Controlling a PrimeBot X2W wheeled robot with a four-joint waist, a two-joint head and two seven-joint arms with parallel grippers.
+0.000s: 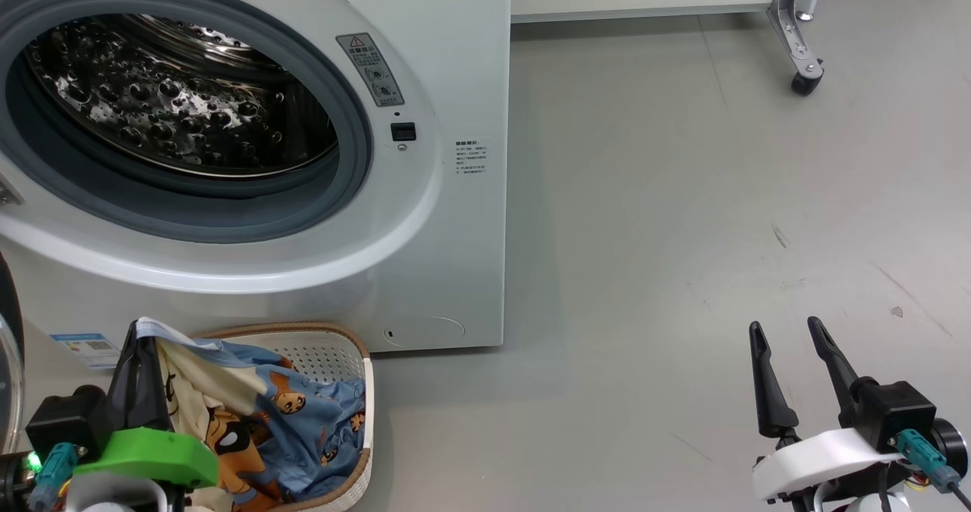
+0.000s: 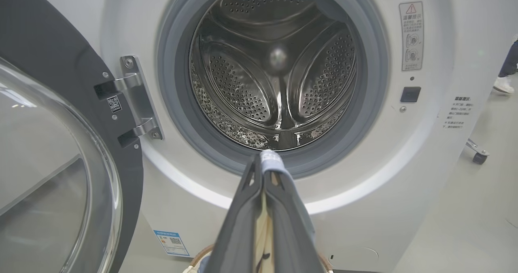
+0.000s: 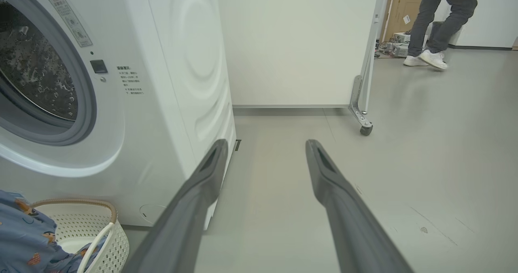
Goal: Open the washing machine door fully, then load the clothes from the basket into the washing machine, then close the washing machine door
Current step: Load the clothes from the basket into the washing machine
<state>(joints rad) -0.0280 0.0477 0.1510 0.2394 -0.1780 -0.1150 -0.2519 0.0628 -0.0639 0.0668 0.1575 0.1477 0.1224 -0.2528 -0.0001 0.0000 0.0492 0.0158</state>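
One washer [image 1: 463, 57] stands with its one door [image 2: 48, 54] swung wide. One basket [image 1: 337, 337] sits on the floor just before it, holding two clothes [image 1: 303, 413] (blue print, cream). The left claw [image 2: 262, 157] is clenched on their lifted edge. The right claw [image 1: 785, 331] gapes, grasping nothing.

L tool [image 1: 136, 341] green bracket [image 1: 152, 455], R tool [image 1: 786, 328] white; teal plugs [image 1: 919, 451].

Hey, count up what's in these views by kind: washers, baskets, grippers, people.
Washing machine: 1
Basket: 1
Grippers: 2, left gripper shut on the clothes, right gripper open
Person: 1
Total: 5
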